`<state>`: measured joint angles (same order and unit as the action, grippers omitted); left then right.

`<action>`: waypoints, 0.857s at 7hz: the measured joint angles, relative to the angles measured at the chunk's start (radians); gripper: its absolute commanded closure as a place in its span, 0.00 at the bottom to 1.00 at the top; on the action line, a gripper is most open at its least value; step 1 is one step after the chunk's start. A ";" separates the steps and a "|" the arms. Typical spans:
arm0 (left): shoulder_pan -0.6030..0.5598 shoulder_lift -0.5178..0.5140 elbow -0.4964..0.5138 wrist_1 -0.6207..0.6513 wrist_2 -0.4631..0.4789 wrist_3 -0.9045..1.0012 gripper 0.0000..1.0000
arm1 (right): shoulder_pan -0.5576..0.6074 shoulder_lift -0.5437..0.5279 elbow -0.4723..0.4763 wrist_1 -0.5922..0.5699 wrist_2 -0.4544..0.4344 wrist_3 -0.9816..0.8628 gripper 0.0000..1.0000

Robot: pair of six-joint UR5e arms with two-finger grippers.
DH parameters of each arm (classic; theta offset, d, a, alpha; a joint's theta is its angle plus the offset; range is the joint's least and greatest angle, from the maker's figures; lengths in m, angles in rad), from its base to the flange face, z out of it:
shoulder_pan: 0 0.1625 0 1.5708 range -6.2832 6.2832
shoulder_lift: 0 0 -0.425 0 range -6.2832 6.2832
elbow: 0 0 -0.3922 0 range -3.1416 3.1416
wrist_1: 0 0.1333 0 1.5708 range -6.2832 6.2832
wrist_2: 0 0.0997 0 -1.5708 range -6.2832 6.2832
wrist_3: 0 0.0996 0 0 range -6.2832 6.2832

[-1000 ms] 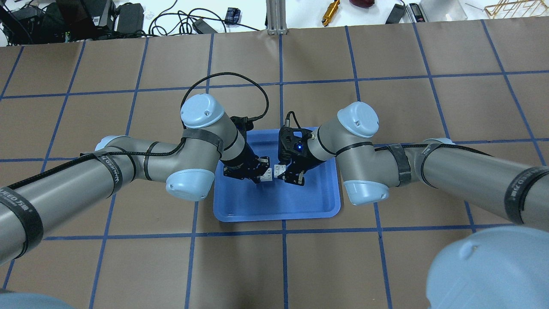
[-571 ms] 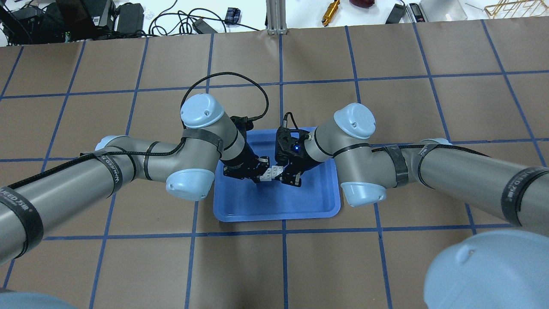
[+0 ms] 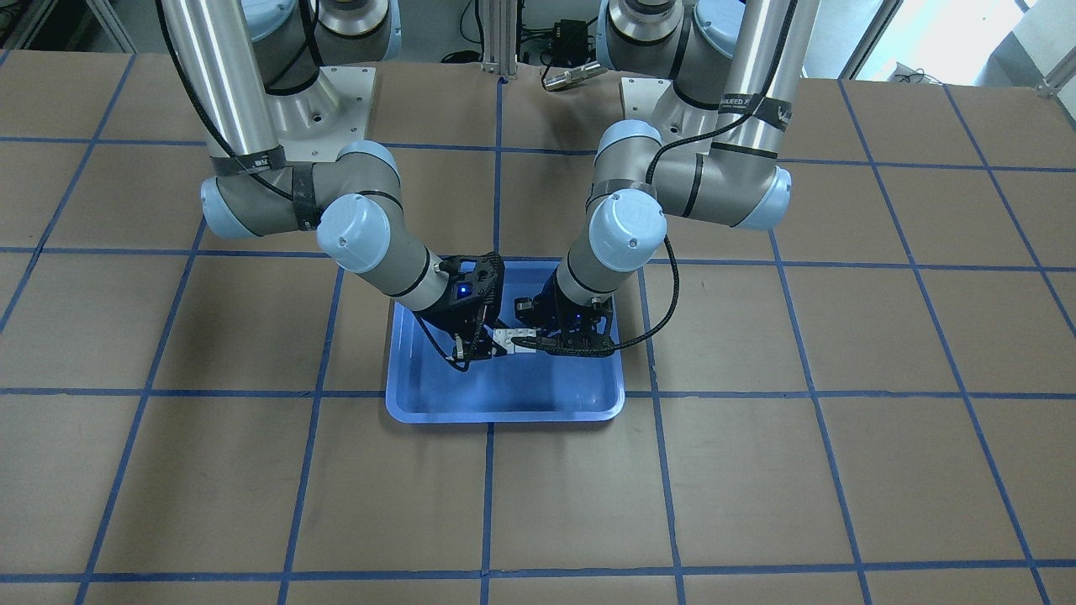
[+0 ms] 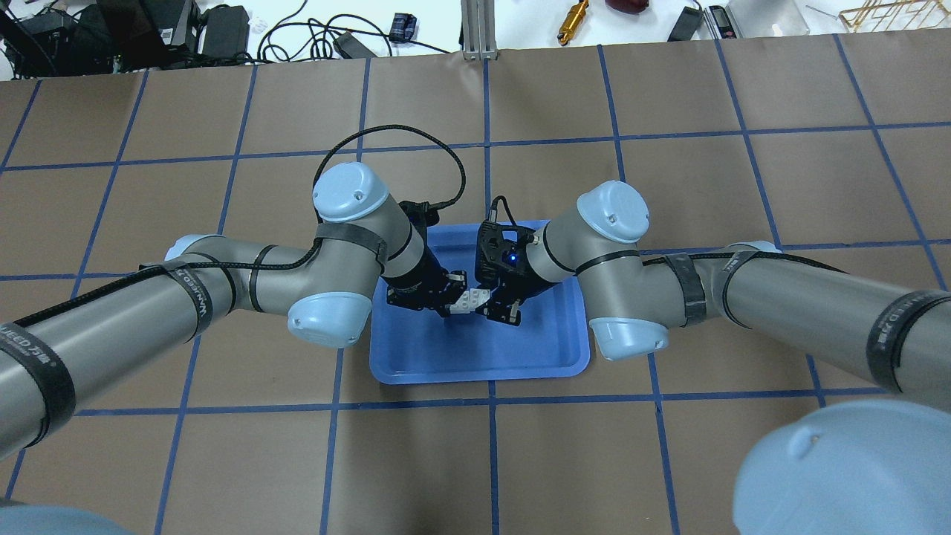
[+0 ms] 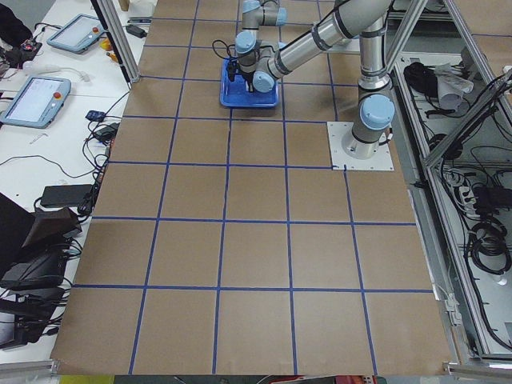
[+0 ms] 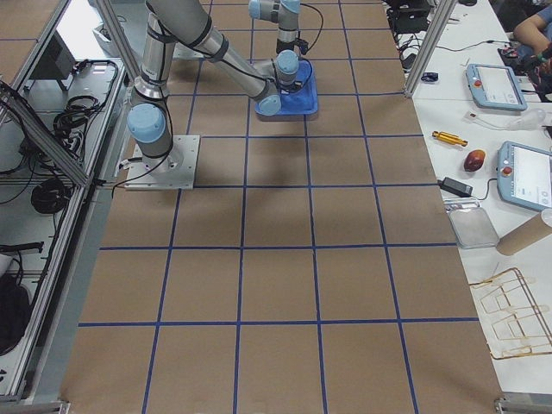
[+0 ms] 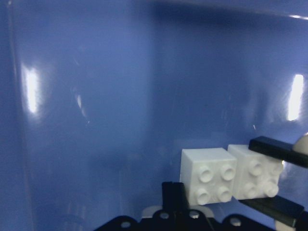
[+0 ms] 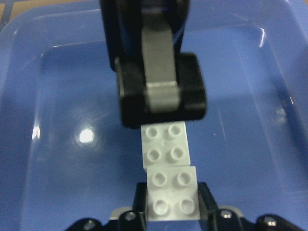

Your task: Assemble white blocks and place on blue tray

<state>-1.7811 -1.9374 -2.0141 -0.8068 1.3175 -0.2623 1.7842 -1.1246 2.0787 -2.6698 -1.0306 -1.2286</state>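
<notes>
Two white blocks sit side by side in the blue tray (image 4: pixel 483 349), studs toward the wrist cameras, side faces touching. My left gripper (image 4: pixel 455 296) is shut beside the left white block (image 4: pixel 465 302). My right gripper (image 4: pixel 496 303) is shut on the right white block (image 4: pixel 481 296). In the left wrist view the left block (image 7: pixel 208 180) sits next to the other block (image 7: pixel 255 178), which is held between the right gripper's black fingers (image 7: pixel 276 149). In the right wrist view my block (image 8: pixel 173 192) meets the other block (image 8: pixel 166 144) under the left gripper's finger (image 8: pixel 159 82). In the front view the pair (image 3: pixel 513 339) shows in the tray (image 3: pixel 504 399).
The brown table has a blue tape grid (image 4: pixel 490 446). Cables, tools and electronics (image 4: pixel 572 18) lie beyond its far edge. Both forearms reach over the tray from either side. The tray floor (image 8: pixel 72 106) around the blocks is bare.
My right gripper has moved left with its block. The gap between the two white blocks has closed and they now touch. The left gripper has stayed in place.
</notes>
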 measured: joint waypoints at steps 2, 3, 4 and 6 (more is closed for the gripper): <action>0.000 0.000 0.000 0.000 0.000 0.000 0.99 | 0.000 -0.004 0.008 -0.002 0.000 0.004 0.35; 0.000 0.000 0.000 0.000 0.000 0.000 0.99 | 0.001 -0.005 0.008 -0.002 0.001 0.010 0.32; 0.000 0.000 0.000 0.000 0.000 0.000 0.99 | 0.001 -0.007 0.009 -0.002 0.002 0.019 0.29; 0.000 0.000 0.000 0.000 0.000 -0.001 0.99 | -0.002 -0.009 0.002 -0.002 0.002 0.025 0.18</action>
<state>-1.7810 -1.9374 -2.0141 -0.8066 1.3177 -0.2634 1.7827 -1.1335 2.0805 -2.6722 -1.0281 -1.2035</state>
